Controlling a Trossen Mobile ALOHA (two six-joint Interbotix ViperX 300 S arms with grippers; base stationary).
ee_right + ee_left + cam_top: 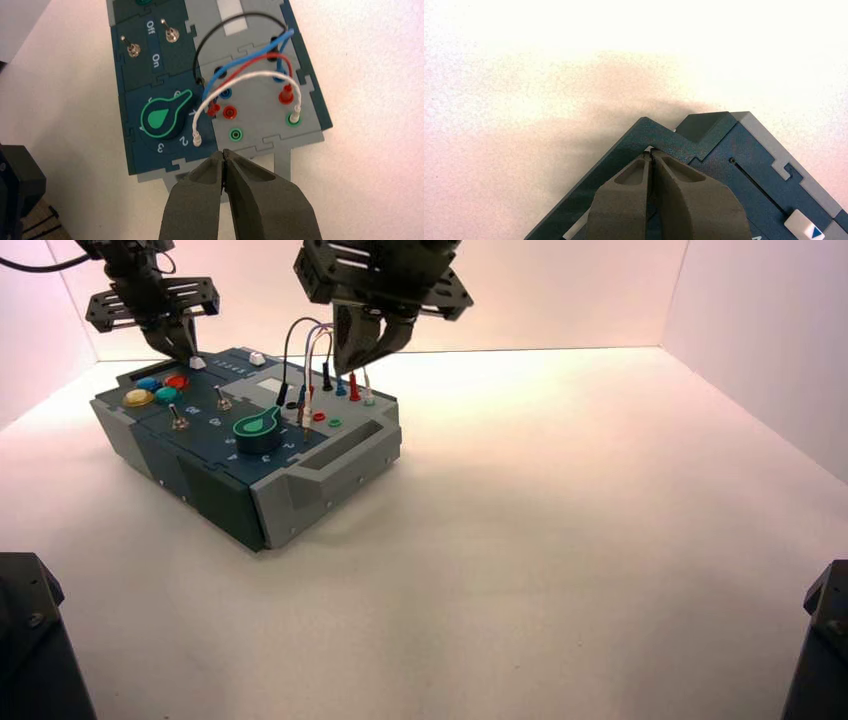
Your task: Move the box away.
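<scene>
Currently the box [215, 475] sits at the left of the tabletop [520, 540], toward the far side, turned at an angle with one corner pointing near. The left pincer [650, 155] is at the box's far-left side, its two fingers pressed together over the dark handle [624, 155]; whether they touch it cannot be told. The right pincer [224, 155] is also pressed together, hanging over the box's right end by the grey handle [282, 165], with contact unclear.

Yellow [138, 398], blue [149, 384], red [177, 382] and green [167, 395] buttons are grouped on the left part of the box. Two toggle switches [172, 34] stand between them and the green dial [162, 117], with "Off" and "On" lettered beside the switches. White slider caps [257, 358] are along the far edge. Black [200, 47], blue [230, 65], red [255, 58] and white [250, 75] wires arch above the grey right part, their plugs among coloured sockets.
</scene>
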